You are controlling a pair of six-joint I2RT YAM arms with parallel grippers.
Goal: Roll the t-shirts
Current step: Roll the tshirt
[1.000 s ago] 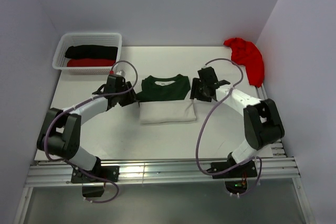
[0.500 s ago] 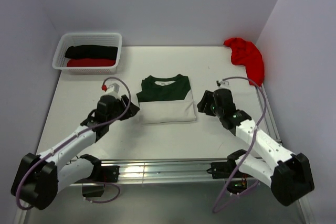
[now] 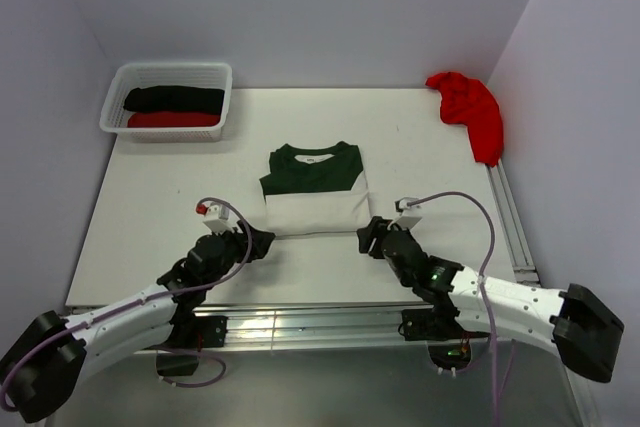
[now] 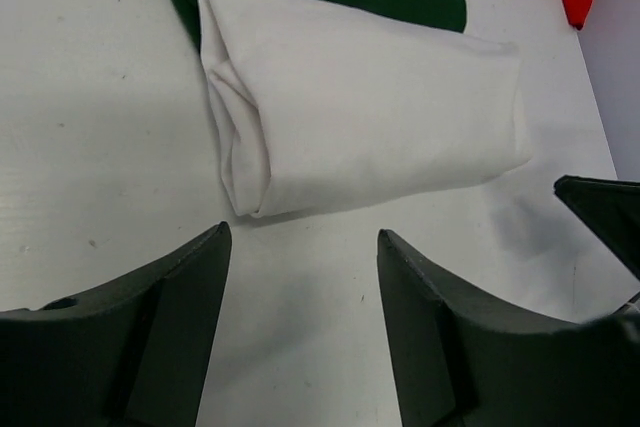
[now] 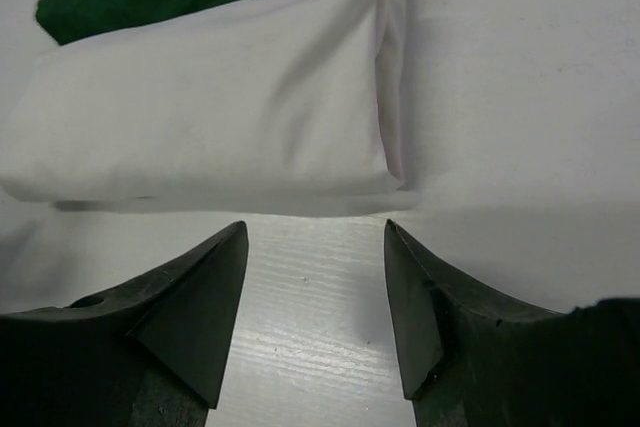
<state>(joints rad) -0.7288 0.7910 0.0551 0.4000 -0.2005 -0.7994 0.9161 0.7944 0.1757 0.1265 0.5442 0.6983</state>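
white table (image 3: 150,197). green-and-white t-shirt (image 3: 315,209) folded flat at table centre, white end toward the arms. lattice basket (image 3: 113,107) in far left corner holds black roll (image 3: 173,98) and red roll (image 3: 170,119). red t-shirt (image 3: 470,112) heaped far right. left gripper (image 3: 262,241) and right gripper (image 3: 367,237) spread wide, empty, just short of the fold's near corners. collar label (image 3: 316,157) too small to read.
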